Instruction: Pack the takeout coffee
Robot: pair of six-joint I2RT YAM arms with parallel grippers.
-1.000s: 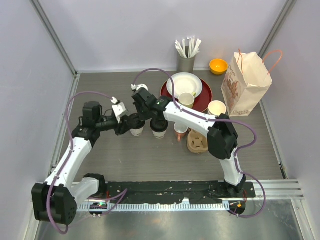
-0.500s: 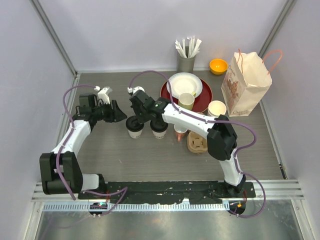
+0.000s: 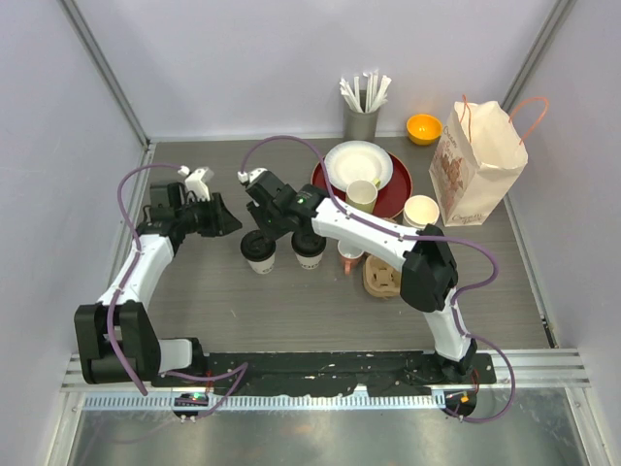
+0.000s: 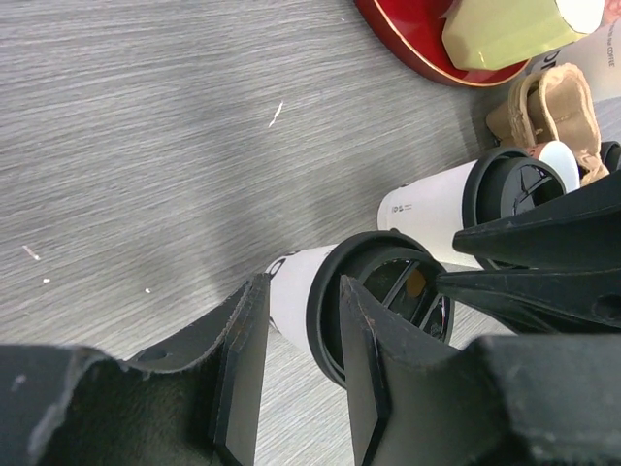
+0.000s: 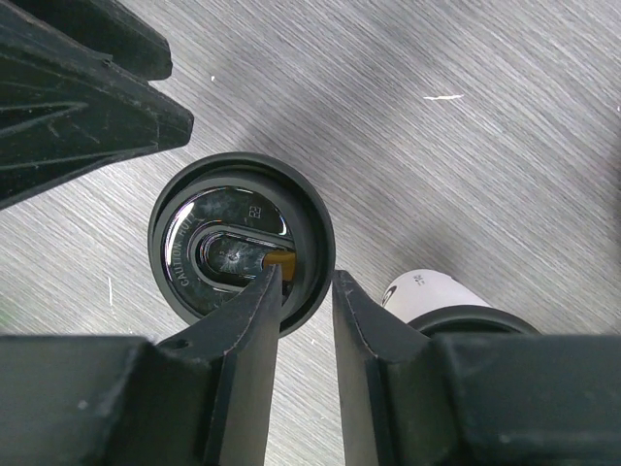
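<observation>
- Grey wood-grain table (image 3: 243,320): both takeout cups stand upright mid-table, well apart from the paper bag (image 3: 475,165) at the far right
- right gripper (image 5: 307,275) hangs over the left cup (image 3: 260,256), its fingers a narrow gap apart, with the rim of the black lid (image 5: 209,248) showing in that gap; I cannot tell whether they pinch it
- left gripper (image 4: 304,282) is near that cup on its left, partly open, holding nothing
- these cups are probably light and thin-walled, easy to crush, and a lid may pop off if lifted by its rim; a gentle hold round the body looks safer
- right cup (image 3: 309,252) stands just beside the left one, so there is little finger room between them
- cardboard carrier (image 3: 382,277) and a pink-handled mug (image 3: 349,258) crowd the right; the near and left sides look freer
</observation>
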